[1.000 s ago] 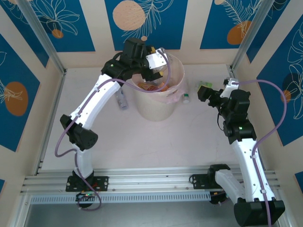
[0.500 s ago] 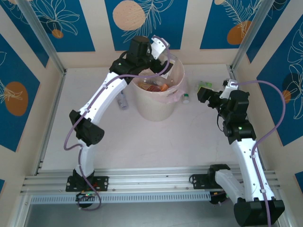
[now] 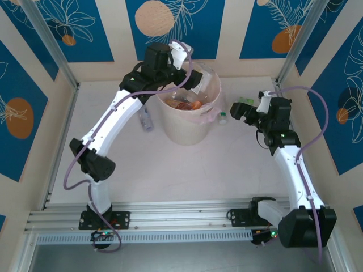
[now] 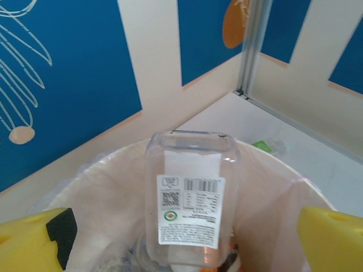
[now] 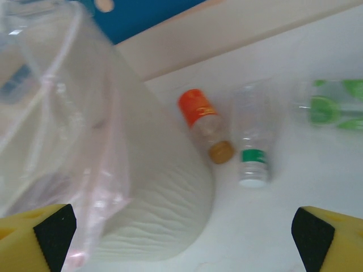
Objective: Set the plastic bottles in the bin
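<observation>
The cream bin [image 3: 187,131] with its clear liner stands at the back middle of the table, with several bottles inside. My left gripper [image 3: 182,61] hovers over the rim, open. In the left wrist view a clear bottle with a white label [image 4: 190,198] points cap-down into the bin [image 4: 278,170], between the wide-apart yellow fingertips [image 4: 34,241] and touching neither. My right gripper [image 3: 238,111] is open just right of the bin [image 5: 164,215]. Ahead of it lie an orange-labelled bottle [image 5: 203,123], a clear bottle with a green band [image 5: 252,144] and a green-labelled bottle [image 5: 332,107].
Another bottle [image 3: 146,120] lies on the table left of the bin, under the left arm. Blue-and-cream walls with metal posts close in the back and sides. An aluminium rail [image 3: 181,218] runs along the near edge.
The left gripper has risen slightly and turned in place above the bin, and the bottle now sits free between its fingers. The right gripper has moved left toward the bottles beside the bin.
</observation>
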You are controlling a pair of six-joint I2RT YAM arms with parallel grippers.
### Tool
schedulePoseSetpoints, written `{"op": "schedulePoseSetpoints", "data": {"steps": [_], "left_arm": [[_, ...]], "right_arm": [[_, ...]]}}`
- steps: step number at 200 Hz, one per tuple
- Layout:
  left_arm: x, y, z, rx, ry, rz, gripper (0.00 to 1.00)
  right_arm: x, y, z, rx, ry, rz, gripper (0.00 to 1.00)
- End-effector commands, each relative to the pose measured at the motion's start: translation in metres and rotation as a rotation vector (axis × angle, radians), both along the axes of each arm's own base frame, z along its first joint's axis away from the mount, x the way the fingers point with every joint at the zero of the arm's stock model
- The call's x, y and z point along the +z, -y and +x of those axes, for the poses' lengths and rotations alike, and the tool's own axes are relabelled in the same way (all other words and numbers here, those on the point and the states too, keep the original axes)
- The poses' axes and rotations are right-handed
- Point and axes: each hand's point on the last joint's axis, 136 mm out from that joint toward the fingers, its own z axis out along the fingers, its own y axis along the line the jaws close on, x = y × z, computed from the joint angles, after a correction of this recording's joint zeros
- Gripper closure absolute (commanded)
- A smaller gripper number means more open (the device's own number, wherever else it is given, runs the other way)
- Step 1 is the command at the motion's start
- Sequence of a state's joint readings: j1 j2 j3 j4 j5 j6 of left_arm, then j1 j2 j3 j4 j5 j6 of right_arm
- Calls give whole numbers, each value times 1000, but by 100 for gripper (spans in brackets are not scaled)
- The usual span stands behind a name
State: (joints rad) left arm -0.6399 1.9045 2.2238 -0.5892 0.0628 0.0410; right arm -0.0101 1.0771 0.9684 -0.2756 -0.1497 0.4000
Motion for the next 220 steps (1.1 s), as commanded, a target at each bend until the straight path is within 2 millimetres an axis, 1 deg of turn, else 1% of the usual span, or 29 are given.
{"op": "schedulePoseSetpoints", "data": {"steps": [1, 11, 26, 49, 73, 97, 111, 120, 133, 142, 153, 177, 190, 198, 213, 220], "left_arm": [[-3, 11, -12, -87, -11, -8, 0], [-15, 15, -2, -72, -14, 16, 0], [-31, 21, 17, -43, -17, 41, 0], [-52, 42, 34, -88, -24, 60, 0], [-63, 64, 43, -158, -8, 46, 0], [-74, 66, 62, -122, 29, 80, 0], [-79, 68, 67, -125, 48, 92, 0], [-80, 72, 66, -145, 54, 92, 4], [-77, 74, 63, -166, 53, 74, 12], [-69, 75, 60, -178, 59, 59, 19], [-55, 73, 59, -164, 73, 36, 26], [-20, 54, 69, -50, 65, -70, 35], [-5, 43, 71, 0, 27, -149, 37], [1, 40, 72, 16, 12, -182, 38], [4, 38, 76, 50, 10, -208, 39], [3, 35, 81, 86, 7, -221, 39]], "right_arm": [[60, -31, -1, 181, 174, 40, 0], [67, -28, 4, 156, 178, 22, 0], [71, -26, 12, 142, 163, 16, 1], [73, -27, 18, 138, 160, 33, 0], [68, -26, 19, 129, 144, 31, 1], [62, -25, 17, 125, 124, 20, 0], [60, -26, 14, 130, 116, 17, 0], [60, -25, 13, 130, 115, 15, 1], [59, -25, 11, 126, 113, 14, 0], [58, -24, 11, 122, 112, 14, 0], [56, -24, 11, 119, 109, 14, 0], [52, -24, 11, 114, 100, 18, 0], [49, -24, 11, 112, 95, 18, 0], [48, -23, 12, 110, 92, 19, 1], [46, -23, 12, 108, 91, 20, 0], [45, -23, 12, 106, 89, 20, 1]]}}
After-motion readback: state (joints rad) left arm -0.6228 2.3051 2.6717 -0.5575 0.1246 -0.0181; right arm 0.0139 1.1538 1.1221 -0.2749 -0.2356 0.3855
